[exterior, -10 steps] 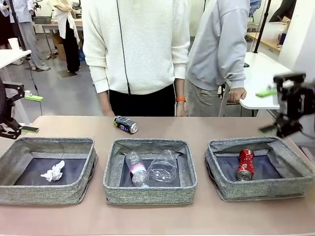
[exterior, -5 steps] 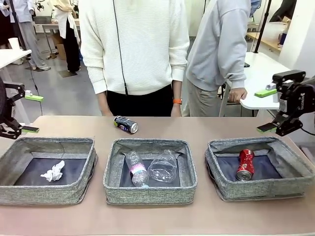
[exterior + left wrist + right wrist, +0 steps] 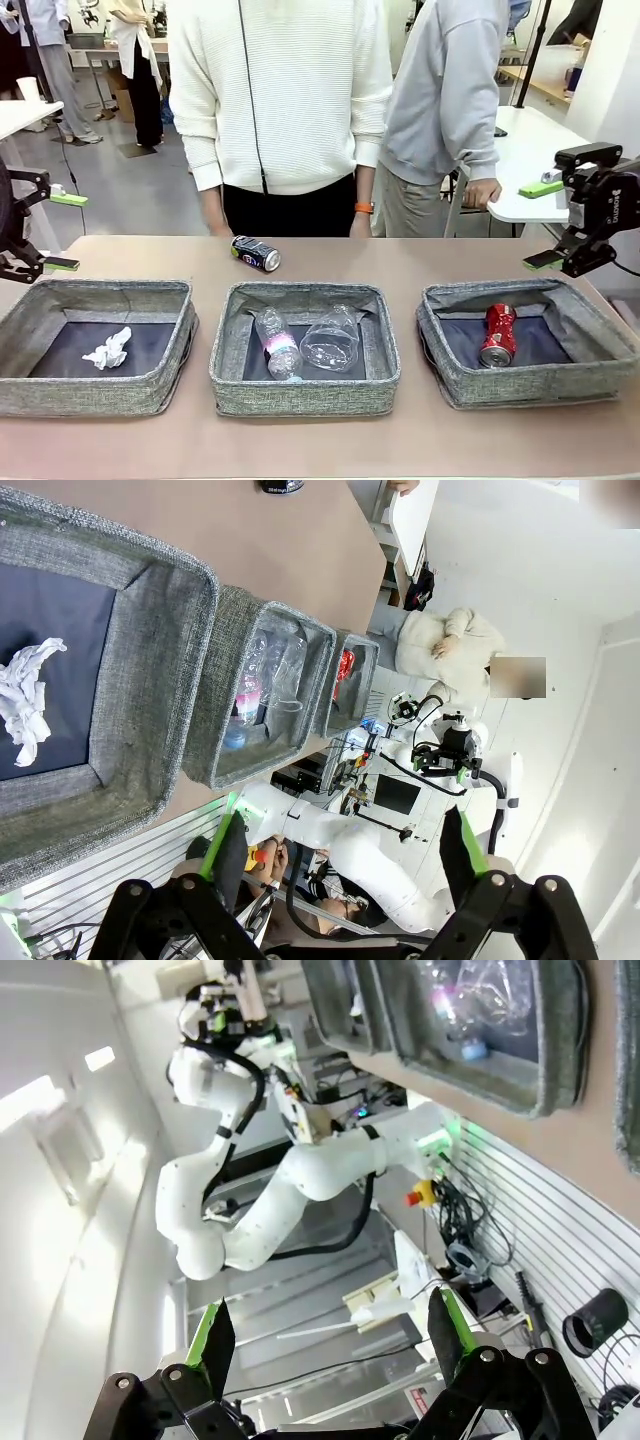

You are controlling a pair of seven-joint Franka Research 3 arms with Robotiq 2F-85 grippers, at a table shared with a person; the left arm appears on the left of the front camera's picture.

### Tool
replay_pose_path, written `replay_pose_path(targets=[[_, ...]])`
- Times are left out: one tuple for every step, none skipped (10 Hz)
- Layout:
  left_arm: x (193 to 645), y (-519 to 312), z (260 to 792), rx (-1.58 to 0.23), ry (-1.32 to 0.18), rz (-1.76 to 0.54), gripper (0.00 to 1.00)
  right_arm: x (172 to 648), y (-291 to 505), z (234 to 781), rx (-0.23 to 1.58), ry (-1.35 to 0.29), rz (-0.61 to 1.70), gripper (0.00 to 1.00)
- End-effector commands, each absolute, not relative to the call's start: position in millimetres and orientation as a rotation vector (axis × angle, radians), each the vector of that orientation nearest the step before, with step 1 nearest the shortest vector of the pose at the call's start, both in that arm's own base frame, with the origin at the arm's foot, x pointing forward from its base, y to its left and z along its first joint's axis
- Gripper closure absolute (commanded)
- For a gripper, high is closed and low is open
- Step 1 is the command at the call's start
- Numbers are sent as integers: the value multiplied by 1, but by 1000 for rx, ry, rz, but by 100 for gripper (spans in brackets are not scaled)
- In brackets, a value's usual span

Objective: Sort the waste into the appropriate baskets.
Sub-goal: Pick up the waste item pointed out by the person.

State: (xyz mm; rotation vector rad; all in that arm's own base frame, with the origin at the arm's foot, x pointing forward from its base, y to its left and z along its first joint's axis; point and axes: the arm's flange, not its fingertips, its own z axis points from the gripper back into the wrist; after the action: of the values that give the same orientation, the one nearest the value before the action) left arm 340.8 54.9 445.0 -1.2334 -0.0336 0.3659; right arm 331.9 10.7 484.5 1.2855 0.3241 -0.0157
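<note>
While both arms wait at the table's sides, the front view shows the left gripper [image 3: 45, 230] wide apart and empty, above the left basket [image 3: 95, 395] with the white tissue [image 3: 108, 349]. The middle basket [image 3: 305, 395], farther over, holds the pink-label bottle [image 3: 278, 345] and the crushed clear bottle [image 3: 330, 340]. The right gripper [image 3: 540, 225], wide apart too and holding nothing, hangs over the right basket [image 3: 530, 385] with the red can [image 3: 497, 335]. The blue can [image 3: 256, 253] lies on the table behind the middle basket.

In the left wrist view, the tissue [image 3: 25, 695] lies in the basket [image 3: 150, 680] above the spread fingers [image 3: 228, 845].

In the right wrist view, the bottles [image 3: 480, 1000] sit in a basket [image 3: 560, 1050] up above the spread fingers [image 3: 215, 1335].

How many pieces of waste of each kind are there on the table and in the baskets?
Cans: 2, dark blue can, crushed red can
Plastic bottles: 2, bottle with pink label, crushed clear bottle
Tissues: 1, crumpled white tissue
Total: 5
</note>
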Motion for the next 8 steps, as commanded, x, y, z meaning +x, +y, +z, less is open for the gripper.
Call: replay_pose_path(targets=[[339,55,446,-1239,-40,345,0,332,13,487,1307,326,-17,0],[339,55,446,-1239,-40,345,0,332,13,487,1307,326,-17,0],[339,55,446,-1239,-40,345,0,332,13,487,1307,326,-17,0],[339,55,446,-1239,-40,345,0,332,13,487,1307,326,-17,0],[339,55,446,-1239,-40,345,0,332,13,487,1307,326,-17,0],[339,55,446,-1239,-40,345,0,332,13,487,1307,326,-17,0],[339,55,446,-1239,-40,345,0,332,13,487,1307,326,-17,0],[339,55,446,-1239,-40,345,0,332,13,487,1307,326,-17,0]])
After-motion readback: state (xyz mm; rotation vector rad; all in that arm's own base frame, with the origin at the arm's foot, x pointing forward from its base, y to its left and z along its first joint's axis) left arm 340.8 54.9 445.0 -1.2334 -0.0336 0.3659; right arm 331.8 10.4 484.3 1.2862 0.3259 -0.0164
